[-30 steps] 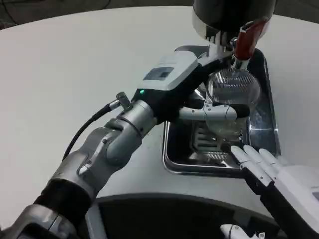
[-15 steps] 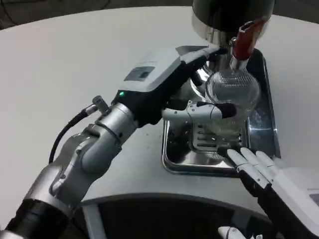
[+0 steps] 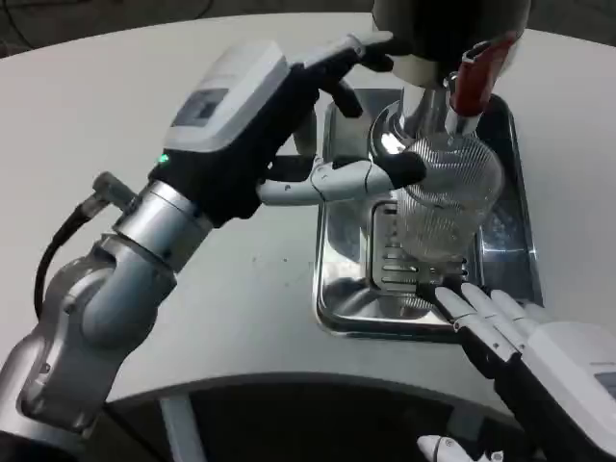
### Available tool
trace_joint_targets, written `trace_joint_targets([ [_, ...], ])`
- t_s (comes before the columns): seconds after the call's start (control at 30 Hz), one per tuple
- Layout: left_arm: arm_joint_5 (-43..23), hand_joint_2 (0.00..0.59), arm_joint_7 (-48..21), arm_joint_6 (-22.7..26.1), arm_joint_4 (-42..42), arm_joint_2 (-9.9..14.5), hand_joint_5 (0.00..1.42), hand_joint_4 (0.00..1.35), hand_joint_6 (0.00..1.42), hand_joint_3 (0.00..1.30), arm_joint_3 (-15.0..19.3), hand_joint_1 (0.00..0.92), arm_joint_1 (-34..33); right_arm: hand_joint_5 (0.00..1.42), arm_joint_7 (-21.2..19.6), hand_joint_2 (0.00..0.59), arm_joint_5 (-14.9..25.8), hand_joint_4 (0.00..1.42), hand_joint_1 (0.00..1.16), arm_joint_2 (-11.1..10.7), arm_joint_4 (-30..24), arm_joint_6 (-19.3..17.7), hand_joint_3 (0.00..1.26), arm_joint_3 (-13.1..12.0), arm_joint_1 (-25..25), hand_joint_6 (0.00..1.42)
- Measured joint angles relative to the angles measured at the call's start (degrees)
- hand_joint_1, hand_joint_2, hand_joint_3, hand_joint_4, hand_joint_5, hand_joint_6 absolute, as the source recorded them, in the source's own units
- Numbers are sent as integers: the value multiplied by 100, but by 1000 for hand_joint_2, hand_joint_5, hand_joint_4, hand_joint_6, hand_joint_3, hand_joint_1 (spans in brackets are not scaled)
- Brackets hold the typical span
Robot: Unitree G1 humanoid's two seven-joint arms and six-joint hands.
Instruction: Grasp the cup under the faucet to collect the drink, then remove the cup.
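Observation:
A clear ribbed cup [image 3: 450, 197] stands on the metal drip tray [image 3: 337, 289], right under the faucet with the red lever [image 3: 472, 75]. My left hand [image 3: 260, 115] is to the cup's left with its fingers spread. Its upper fingers [image 3: 356, 50] reach toward the dispenser, and the tip of a lower finger [image 3: 399, 171] is above the cup's left side. Nothing is wrapped around the cup. My right hand [image 3: 520, 337] lies at the tray's front edge with its fingers stretched out, holding nothing. I cannot tell whether there is liquid in the cup.
The dark dispenser body [image 3: 448, 24] rises over the back of the tray. A slotted grate [image 3: 399, 265] sits in the tray below the cup. White tabletop [image 3: 144, 87] stretches to the left, and the table's curved front edge [image 3: 289, 385] runs below the tray.
My left hand has pulled back to the left and upward, and its fingers have come off around the cup. The cup stays under the faucet. My right hand has barely moved.

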Motion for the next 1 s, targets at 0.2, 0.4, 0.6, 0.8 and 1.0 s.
trace_joint_targets([
  [0.2,-557,88,-217,32,-420,-6,586,426,983,368,274,67,31,0,0,405,-26,0,292,0,20,30,54,53,-69,0],
  [0.4,-1398,94,-560,37,-548,-91,510,470,616,418,439,14,-115,0,0,405,-59,0,292,-1,23,50,54,65,-110,0],
  [0.6,-2627,100,-1385,220,-481,-236,436,398,462,381,477,0,-667,0,0,405,-81,0,292,-3,25,55,54,81,-110,0],
  [0.8,-3253,105,-1961,540,-222,-407,362,303,404,323,487,0,-1068,0,0,405,-103,0,292,-2,24,55,57,102,-92,0],
  [1.0,-3550,100,-2509,971,203,-563,301,193,337,238,451,0,-1529,0,0,405,-102,0,292,-2,16,55,62,107,-34,0],
])
